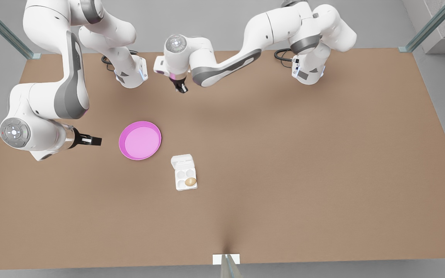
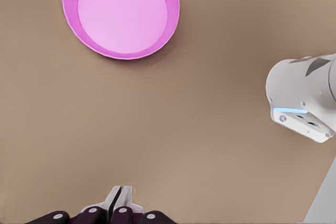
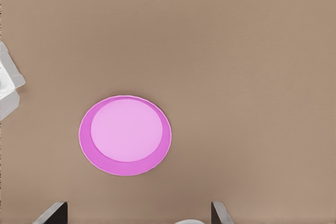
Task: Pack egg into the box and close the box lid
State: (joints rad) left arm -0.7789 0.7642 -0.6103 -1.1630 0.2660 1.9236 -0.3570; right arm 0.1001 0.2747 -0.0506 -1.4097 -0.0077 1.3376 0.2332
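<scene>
The white box (image 1: 185,172) lies on the brown table with its lid (image 1: 182,161) folded open and flat towards the plate side. The tan egg (image 1: 190,181) sits in one of its cups, at the corner far from the lid. An edge of the box (image 3: 8,85) also shows in the right wrist view. My right gripper (image 1: 91,140) (image 3: 137,209) hangs open and empty beside the pink plate, on the front view's left. My left gripper (image 1: 181,87) (image 2: 121,190) is shut and empty near the table's far edge, well away from the box.
A round pink plate (image 1: 140,140) (image 2: 121,14) (image 3: 125,135) lies between the right gripper and the box. Two arm bases (image 1: 129,73) (image 1: 307,71) stand at the far edge; one base (image 2: 307,103) appears in the left wrist view.
</scene>
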